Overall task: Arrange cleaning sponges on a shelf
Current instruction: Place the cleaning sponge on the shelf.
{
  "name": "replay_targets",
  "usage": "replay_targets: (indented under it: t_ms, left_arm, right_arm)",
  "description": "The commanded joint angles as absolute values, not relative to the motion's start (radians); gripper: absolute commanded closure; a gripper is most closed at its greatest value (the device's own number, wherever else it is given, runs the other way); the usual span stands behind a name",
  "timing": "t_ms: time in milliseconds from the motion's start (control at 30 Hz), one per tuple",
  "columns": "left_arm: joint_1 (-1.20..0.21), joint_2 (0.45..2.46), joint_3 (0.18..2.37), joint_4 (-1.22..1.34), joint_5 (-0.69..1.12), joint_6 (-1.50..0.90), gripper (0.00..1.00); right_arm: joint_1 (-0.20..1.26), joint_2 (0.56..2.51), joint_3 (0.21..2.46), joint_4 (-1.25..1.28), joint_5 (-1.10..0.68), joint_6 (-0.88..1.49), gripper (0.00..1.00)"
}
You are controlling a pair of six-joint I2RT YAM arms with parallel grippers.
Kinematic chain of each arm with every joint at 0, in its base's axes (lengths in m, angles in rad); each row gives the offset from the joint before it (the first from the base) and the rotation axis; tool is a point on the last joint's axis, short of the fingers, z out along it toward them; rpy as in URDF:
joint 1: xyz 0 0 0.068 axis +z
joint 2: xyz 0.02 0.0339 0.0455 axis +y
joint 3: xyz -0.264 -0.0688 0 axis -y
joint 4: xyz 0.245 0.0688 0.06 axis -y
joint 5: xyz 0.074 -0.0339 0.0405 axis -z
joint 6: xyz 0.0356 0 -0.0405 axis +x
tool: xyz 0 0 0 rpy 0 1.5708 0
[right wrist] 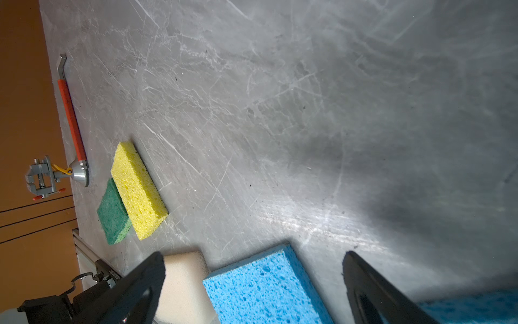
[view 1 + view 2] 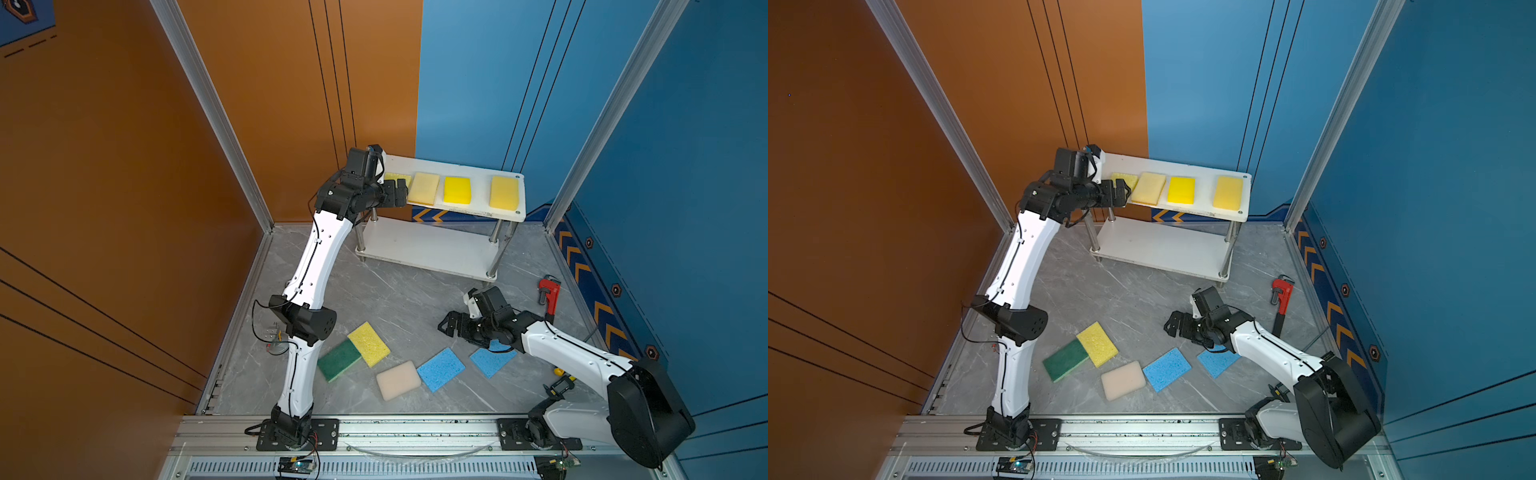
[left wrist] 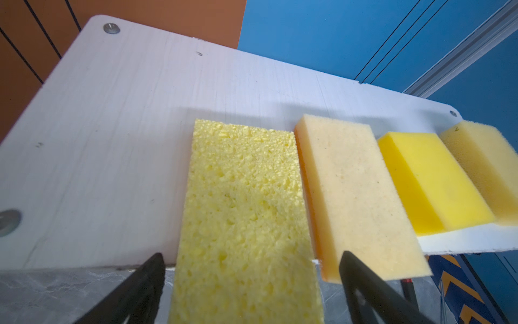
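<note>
Between the open fingers of my left gripper (image 3: 252,258) lay the thin porous pale-yellow rectangular sponge (image 3: 244,196), flat on the top board of the white two-tier shelf (image 3: 112,126). Placement looked done; next, a straight retreat. My right gripper (image 1: 252,254) hung open, a thin blue sponge (image 1: 260,289) just ahead.

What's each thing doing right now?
left gripper: open, either side of the pale sponge
pale sponge: flat on the shelf, sticking over its edge
right gripper: open, by a blue sponge
shelf: upright, four sponges on top
green sponge: flat on the table, right beside a yellow sponge
</note>
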State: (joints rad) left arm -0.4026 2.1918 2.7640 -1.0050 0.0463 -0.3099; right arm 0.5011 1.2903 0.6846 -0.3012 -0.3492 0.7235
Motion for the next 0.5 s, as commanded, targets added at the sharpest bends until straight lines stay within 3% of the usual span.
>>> replay_targets:
  t_ms: [0, 267, 467]
  left_arm:
    - [-0.386, 2.18, 2.784, -0.976, 0.005, -0.292, 0.02]
    - [-0.375, 2.109, 2.76, -0.968, -0.019, -0.296, 0.02]
    - [-0.383, 1.912, 2.534, -0.967, -0.096, -0.302, 0.02]
  right_arm:
    - [0.5, 1.31, 0.677, -0.277, -0.374, 0.733, 0.0]
    - [0.522, 1.339, 0.698, -0.267, -0.388, 0.73, 0.0]
    - [0.534, 1.351, 0.698, -0.263, -0.394, 0.729, 0.0]
